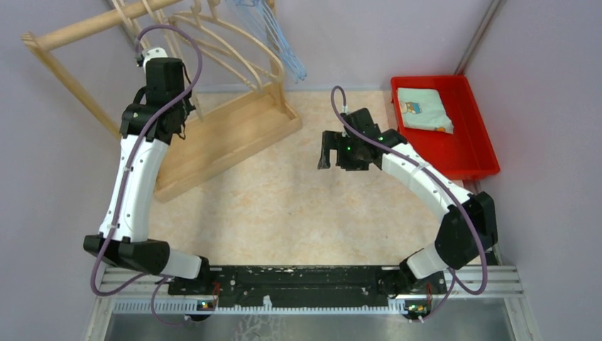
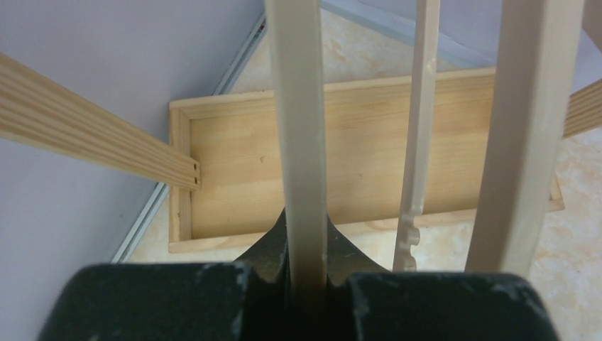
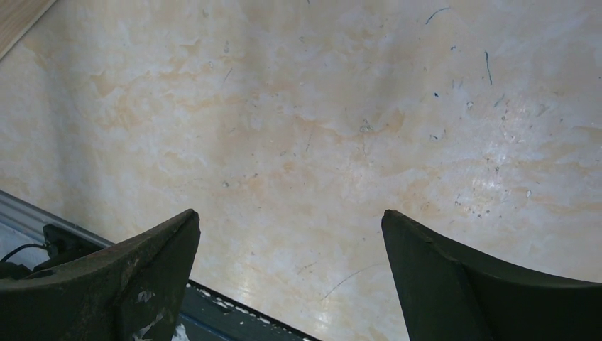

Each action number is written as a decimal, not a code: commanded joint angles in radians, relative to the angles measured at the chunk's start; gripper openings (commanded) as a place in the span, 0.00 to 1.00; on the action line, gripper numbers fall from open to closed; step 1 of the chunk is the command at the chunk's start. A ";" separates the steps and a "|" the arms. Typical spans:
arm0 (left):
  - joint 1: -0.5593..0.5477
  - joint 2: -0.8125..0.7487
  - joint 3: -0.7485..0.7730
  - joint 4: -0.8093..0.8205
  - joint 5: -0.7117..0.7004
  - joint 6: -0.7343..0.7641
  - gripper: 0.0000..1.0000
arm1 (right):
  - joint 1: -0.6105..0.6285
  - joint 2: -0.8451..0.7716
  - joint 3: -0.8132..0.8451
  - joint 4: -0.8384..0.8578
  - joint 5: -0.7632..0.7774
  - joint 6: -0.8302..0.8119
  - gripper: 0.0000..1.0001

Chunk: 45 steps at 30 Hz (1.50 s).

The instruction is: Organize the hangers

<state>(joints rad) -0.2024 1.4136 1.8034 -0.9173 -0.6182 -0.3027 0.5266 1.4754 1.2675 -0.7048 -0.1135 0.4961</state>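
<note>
Several beige hangers (image 1: 234, 53) hang on the wooden rack's rail (image 1: 99, 25) at the back left, with light-blue wire hangers (image 1: 280, 42) to their right. My left gripper (image 1: 177, 117) is raised beside the rack. In the left wrist view it (image 2: 307, 245) is shut on the arm of a beige hanger (image 2: 298, 121); two more beige hangers (image 2: 529, 135) hang to its right. My right gripper (image 1: 326, 150) hovers over the middle of the table, open and empty; its wrist view shows only bare table between its fingertips (image 3: 177, 234).
The rack's wooden base tray (image 1: 227, 138) lies on the table at the back left. A red bin (image 1: 475, 153) holding a folded cloth (image 1: 424, 110) stands at the back right. Walls close in on both sides.
</note>
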 commanded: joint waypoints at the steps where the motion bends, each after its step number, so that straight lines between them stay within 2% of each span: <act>1: 0.039 0.025 0.024 0.025 0.099 0.033 0.00 | -0.018 -0.060 -0.012 0.002 0.009 -0.020 0.99; 11: 0.085 0.027 -0.052 0.028 0.203 0.003 0.00 | -0.025 -0.073 -0.030 -0.012 0.010 -0.024 0.99; 19: 0.094 -0.014 -0.171 0.064 0.239 -0.016 0.00 | -0.027 -0.077 -0.034 -0.024 0.024 -0.026 0.99; 20: 0.095 -0.026 -0.190 0.069 0.241 -0.020 0.05 | -0.026 -0.079 -0.034 -0.024 0.027 -0.028 0.99; 22: 0.095 -0.062 -0.238 0.096 0.261 -0.017 0.34 | -0.027 -0.083 -0.039 -0.022 0.035 -0.032 0.99; 24: 0.095 -0.110 -0.294 0.132 0.284 -0.008 0.54 | -0.027 -0.086 -0.042 -0.022 0.044 -0.039 0.99; 26: 0.095 -0.166 -0.339 0.182 0.297 -0.006 0.69 | -0.027 -0.086 -0.046 -0.021 0.050 -0.047 0.99; 28: 0.095 -0.193 -0.361 0.192 0.294 0.001 0.91 | -0.026 -0.084 -0.049 -0.018 0.053 -0.055 0.99; 29: 0.095 -0.198 -0.363 0.187 0.294 0.008 0.98 | -0.027 -0.084 -0.050 -0.015 0.053 -0.060 0.99; 33: 0.093 -0.238 -0.391 0.182 0.353 0.022 1.00 | -0.026 -0.096 -0.069 0.021 0.051 -0.089 0.99; 37: 0.091 -0.329 -0.505 0.209 0.441 -0.019 1.00 | -0.026 -0.136 -0.118 0.090 0.069 -0.136 0.99; 45: 0.011 -0.455 -0.746 0.219 0.449 -0.103 1.00 | -0.026 -0.230 -0.204 0.174 0.177 -0.202 0.99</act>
<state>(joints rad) -0.1398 0.9901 1.1313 -0.7204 -0.1967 -0.3557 0.5072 1.2991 1.0779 -0.6308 -0.0055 0.3496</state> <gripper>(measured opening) 0.998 0.987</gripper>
